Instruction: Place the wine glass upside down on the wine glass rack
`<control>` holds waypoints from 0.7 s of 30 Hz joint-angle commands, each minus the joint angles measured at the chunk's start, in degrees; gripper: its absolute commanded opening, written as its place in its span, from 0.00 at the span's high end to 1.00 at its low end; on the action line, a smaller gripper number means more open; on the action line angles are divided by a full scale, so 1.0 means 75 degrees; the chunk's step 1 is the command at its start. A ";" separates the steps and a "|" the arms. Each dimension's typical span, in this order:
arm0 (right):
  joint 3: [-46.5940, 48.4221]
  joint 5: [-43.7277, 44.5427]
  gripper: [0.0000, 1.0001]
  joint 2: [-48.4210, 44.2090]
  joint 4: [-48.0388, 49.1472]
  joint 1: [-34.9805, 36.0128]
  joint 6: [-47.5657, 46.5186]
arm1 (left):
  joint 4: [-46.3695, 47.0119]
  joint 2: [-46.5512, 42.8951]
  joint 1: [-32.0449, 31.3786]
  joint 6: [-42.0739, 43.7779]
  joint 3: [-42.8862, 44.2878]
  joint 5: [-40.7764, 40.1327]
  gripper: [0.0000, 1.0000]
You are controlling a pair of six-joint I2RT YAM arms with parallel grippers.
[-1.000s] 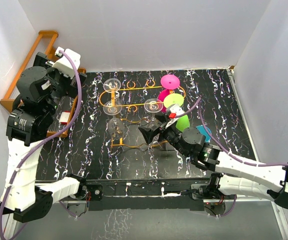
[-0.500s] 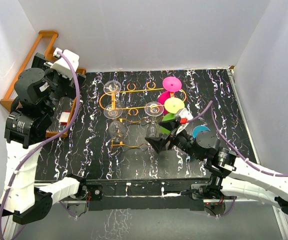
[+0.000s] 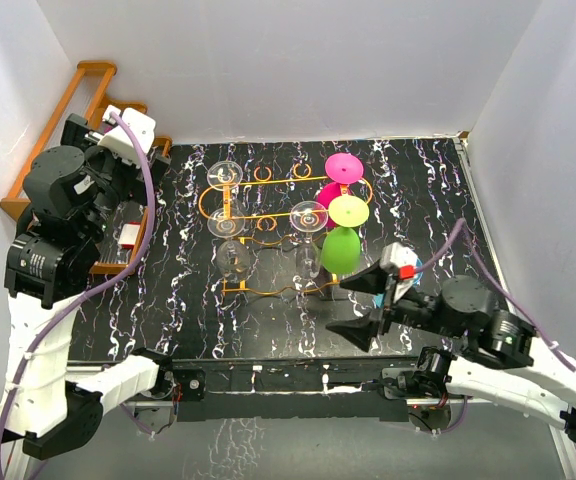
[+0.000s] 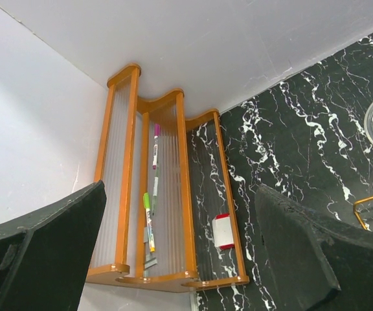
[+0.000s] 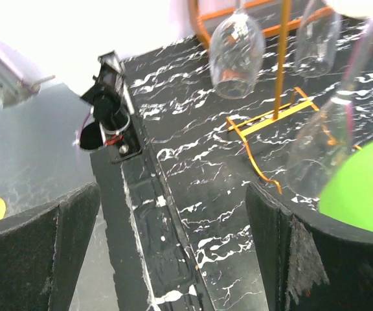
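The orange-gold wire wine glass rack [image 3: 268, 222] stands mid-table. Several glasses hang upside down in it: clear ones [image 3: 225, 222], a pink one and a green wine glass [image 3: 340, 250] at its near right end. My right gripper [image 3: 360, 307] is open and empty, apart from the rack, to the near right of the green glass. In the right wrist view the gripper [image 5: 173, 249] is over the table's near edge, with the green bowl [image 5: 361, 194] at the right. My left gripper [image 4: 180, 253] is open and empty above the wooden shelf.
A stepped brown wooden shelf [image 4: 186, 194] with markers [image 4: 149, 220] and a red-and-white block [image 4: 223, 231] lies at the far left by the wall. A teal glass [image 3: 412, 262] stands right of the rack, partly hidden by my right arm. White walls enclose the table.
My right gripper has drawn back from the rack toward the near right, open. The green glass stays hanging in the rack. The left arm has shifted slightly.
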 commanded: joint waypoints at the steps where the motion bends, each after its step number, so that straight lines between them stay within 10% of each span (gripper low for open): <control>1: 0.1252 0.1891 0.02 -0.0128 -0.1420 0.0014 0.0764 | 0.0008 -0.0219 0.0053 -0.0046 -0.0197 0.0068 0.03; 12: 0.2813 0.6343 0.01 0.1943 -0.4078 0.0020 0.2217 | -0.0172 -0.0210 0.0044 -0.0008 -0.0159 -0.0259 0.03; 21: 0.3487 0.7614 0.30 0.1773 -0.6118 0.0022 0.5429 | -0.0349 -0.0080 0.0057 -0.0055 0.0693 -0.0642 0.03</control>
